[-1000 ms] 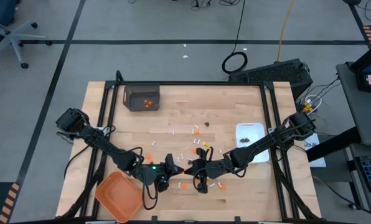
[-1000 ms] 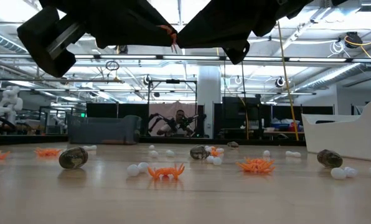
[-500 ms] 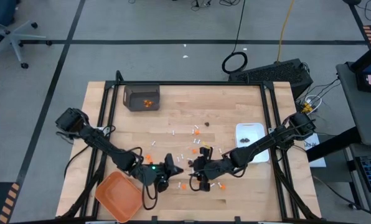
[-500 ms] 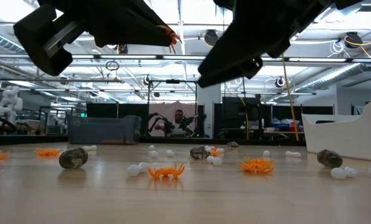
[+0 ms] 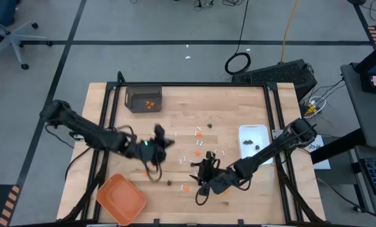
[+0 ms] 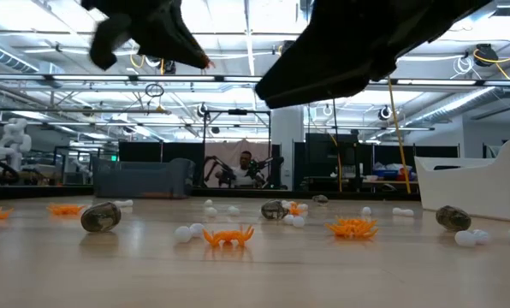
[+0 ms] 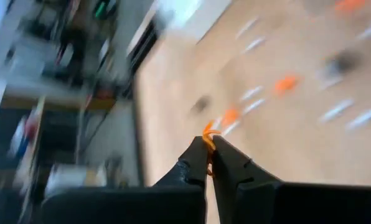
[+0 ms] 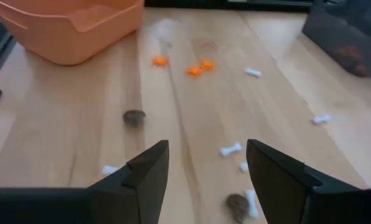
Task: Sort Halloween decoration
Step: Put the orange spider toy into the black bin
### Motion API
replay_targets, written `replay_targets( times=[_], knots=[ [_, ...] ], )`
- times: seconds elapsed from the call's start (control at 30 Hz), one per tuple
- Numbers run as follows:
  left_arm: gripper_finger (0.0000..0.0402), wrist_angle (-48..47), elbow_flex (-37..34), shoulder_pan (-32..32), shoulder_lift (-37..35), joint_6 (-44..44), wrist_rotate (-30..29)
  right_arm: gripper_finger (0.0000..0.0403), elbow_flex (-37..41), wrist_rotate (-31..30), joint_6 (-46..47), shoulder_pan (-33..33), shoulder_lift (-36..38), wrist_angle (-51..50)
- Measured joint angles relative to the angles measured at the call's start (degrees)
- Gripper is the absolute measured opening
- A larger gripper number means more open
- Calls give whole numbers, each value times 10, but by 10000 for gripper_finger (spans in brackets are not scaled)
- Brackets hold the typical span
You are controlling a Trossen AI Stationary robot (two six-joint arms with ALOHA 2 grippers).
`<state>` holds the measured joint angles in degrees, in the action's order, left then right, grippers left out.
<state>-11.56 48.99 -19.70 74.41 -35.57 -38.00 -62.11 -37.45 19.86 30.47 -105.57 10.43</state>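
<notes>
Tiny pieces of Halloween decoration lie scattered over the wooden table: orange bits point(image 8: 195, 68), dark bits point(image 8: 134, 117) and white sticks point(image 8: 231, 149). In the low view they show as orange bits point(image 6: 228, 235), dark bits point(image 6: 101, 216) and small white bits point(image 6: 186, 231). My left gripper point(image 5: 168, 140) hangs above the table's middle, shut on one orange bit. My right gripper point(image 8: 207, 163) stands open low over the near middle point(image 5: 198, 180). Between its fingers there is only the wood below, with a white stick and a dark bit point(image 8: 237, 205) on it. My left gripper pinches an orange bit point(image 7: 207, 132) between the very tips of its two fingers. The bit sticks out past the tips. It is lifted clear, high above the table, as the low view shows point(image 6: 206, 62).
An orange tray point(image 5: 120, 198) sits at the near left corner. A white dish point(image 5: 254, 140) holding dark bits stands at the right. A dark box point(image 5: 144, 99) with orange bits inside stands at the far left. A loose dark bit point(image 5: 170, 183) lies between the arms.
My left gripper has risen and swung toward the table's far edge, turning as it went, with the orange bit still at its tips. My right gripper has opened and sunk a little toward the table near the front.
</notes>
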Motion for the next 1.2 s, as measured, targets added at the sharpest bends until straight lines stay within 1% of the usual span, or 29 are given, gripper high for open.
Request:
replay_targets(
  times=[0.1,0.23,0.3,0.37,0.47,0.57,0.67,0.77,0.87,0.97,1.1,1.2],
  knots=[
    [6,-46,0,61,-46,22,-16,199,0,1,-18,0,-22,52],
    [6,-85,0,163,-82,23,-14,199,0,2,-42,0,-49,111],
    [6,-94,0,219,-88,24,0,199,0,3,-45,0,-59,131],
    [6,-107,0,275,-89,40,31,199,0,14,-43,0,-63,138],
    [6,-111,0,351,-85,114,83,199,0,31,-35,0,-66,146],
    [6,-124,0,406,-76,204,96,199,0,31,-24,4,-66,146],
    [6,-133,0,443,-66,262,97,199,0,31,-25,8,-66,146],
    [6,-136,0,465,-50,305,99,199,0,31,-25,9,-66,146],
    [6,-136,0,475,-30,336,102,199,0,31,-26,8,-66,146],
    [6,-136,0,478,-7,345,115,199,0,31,-27,8,-66,146],
    [6,-137,0,481,19,382,167,199,0,31,-26,8,-66,146],
    [6,-145,0,485,31,414,186,199,0,31,-26,8,-66,146]
  ],
)
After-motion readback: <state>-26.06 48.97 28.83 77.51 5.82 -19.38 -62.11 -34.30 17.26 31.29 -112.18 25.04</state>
